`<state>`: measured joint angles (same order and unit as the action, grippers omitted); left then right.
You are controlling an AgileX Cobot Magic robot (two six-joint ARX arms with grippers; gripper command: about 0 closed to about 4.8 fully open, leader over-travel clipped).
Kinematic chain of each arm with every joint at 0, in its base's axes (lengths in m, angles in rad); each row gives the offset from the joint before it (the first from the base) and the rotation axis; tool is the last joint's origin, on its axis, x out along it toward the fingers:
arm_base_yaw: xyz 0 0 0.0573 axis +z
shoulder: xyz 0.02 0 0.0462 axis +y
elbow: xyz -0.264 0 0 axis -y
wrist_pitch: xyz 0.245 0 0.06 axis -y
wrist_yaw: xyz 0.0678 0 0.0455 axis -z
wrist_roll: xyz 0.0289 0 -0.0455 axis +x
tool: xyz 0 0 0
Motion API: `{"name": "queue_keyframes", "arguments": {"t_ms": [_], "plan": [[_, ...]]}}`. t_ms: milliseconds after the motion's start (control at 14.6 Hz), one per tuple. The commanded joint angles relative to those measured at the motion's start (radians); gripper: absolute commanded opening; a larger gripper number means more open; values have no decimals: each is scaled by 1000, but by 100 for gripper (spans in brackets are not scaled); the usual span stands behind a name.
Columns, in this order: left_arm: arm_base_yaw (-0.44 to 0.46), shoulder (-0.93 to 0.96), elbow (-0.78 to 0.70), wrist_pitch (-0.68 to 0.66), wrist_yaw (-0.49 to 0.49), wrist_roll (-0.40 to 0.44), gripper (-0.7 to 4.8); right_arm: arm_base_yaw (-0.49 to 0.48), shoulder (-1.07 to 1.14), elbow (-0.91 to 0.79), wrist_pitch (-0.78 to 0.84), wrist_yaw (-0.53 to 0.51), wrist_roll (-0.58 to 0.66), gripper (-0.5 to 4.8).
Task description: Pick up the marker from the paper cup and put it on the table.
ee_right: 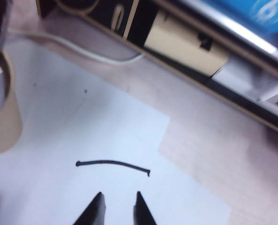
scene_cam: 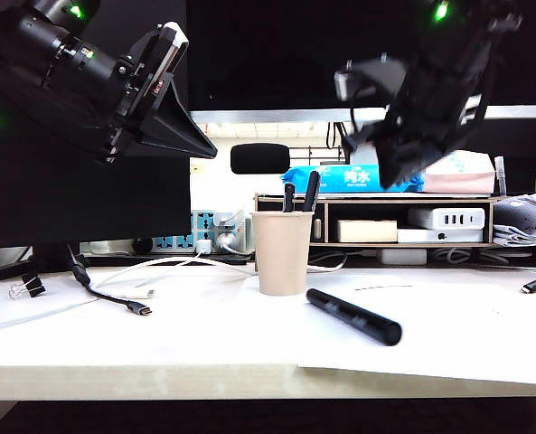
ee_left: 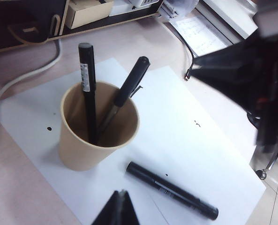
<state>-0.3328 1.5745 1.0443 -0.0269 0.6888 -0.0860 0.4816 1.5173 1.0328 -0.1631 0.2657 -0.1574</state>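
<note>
The thick black marker [scene_cam: 353,316] [ee_left: 171,191] lies flat on a white sheet on the table [scene_cam: 159,348], just right of the paper cup [scene_cam: 282,253] [ee_left: 82,150] and apart from it. Two slim black pens [scene_cam: 311,190] [ee_left: 87,84] still stand in the cup. My left gripper [scene_cam: 209,149] [ee_left: 121,193] hangs high at the upper left, its jaws pressed together and empty. Raised above and to the right of the cup, my right gripper [scene_cam: 394,172] [ee_right: 119,194] is open with nothing between its fingertips. The cup's edge [ee_right: 3,122] shows in the right wrist view.
A wooden shelf [scene_cam: 376,221] with boxes and a blue tissue pack [scene_cam: 349,178] stands behind the cup. Cables [scene_cam: 114,298] and a binder clip [scene_cam: 28,287] lie at the left. Stacked papers [scene_cam: 525,220] sit far right. A drawn black line [ee_right: 113,164] marks the sheet.
</note>
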Motion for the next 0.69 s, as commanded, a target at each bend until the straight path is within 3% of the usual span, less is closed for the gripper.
{"name": "queue_keyframes", "arguments": {"t_ms": [69, 206, 343, 480, 548, 685], "plan": [[-1, -2, 2, 5, 8, 0, -5, 0, -52, 8, 18, 5, 21, 90], [-1, -3, 2, 5, 4, 0, -5, 0, -77, 8, 10, 0, 27, 89], [-1, -7, 2, -3, 4, 0, -5, 0, -103, 8, -20, -26, 59, 56], [-1, -29, 1, -31, -42, 13, -5, 0, -128, 7, -47, -97, 105, 35], [-1, -50, 1, -49, -74, 37, -5, 0, -142, 7, -55, -143, 107, -7], [-1, -111, -5, -58, -89, 38, -5, 0, -182, 6, -90, -249, 163, -7]]}}
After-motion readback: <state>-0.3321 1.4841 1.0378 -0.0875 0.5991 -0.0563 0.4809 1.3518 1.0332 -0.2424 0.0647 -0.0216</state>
